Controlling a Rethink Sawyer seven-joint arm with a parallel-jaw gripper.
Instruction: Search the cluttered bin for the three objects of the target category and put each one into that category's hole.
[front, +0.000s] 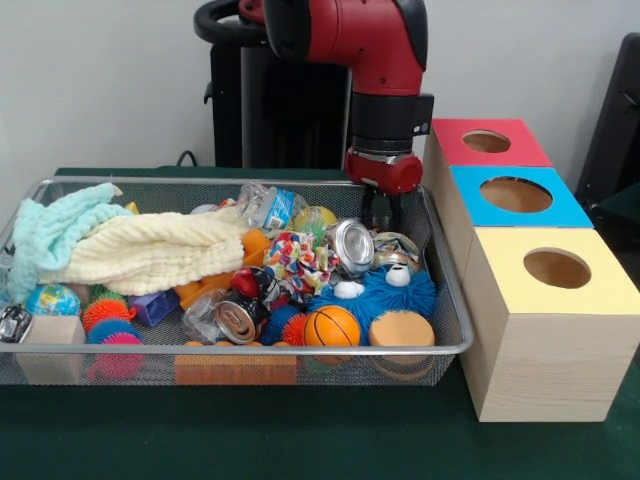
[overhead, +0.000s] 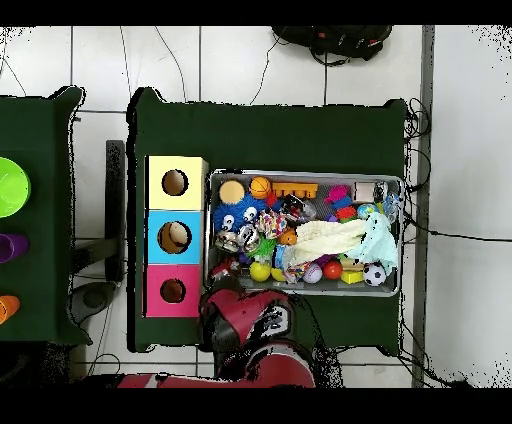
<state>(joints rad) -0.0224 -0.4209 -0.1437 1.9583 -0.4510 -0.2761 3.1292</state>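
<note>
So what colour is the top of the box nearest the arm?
Red, clearest in the front view.

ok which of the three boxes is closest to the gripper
The red-topped box, at the far end of the row beside the gripper; the blue-topped box and yellow-topped box sit progressively farther away.

The red and black arm (front: 350, 45) is seen entering from the top of the front view, bent at a thick red joint and turned straight down. Below the joint a black wrist section (front: 390, 122) is carried, ended by a red collar. The gripper (front: 383, 210) is held vertically beneath it, its dark fingers (front: 372, 208) pointed downward; they are parted. In the overhead view the arm (overhead: 245, 320) is shown reaching up from the picture's bottom edge.
</note>
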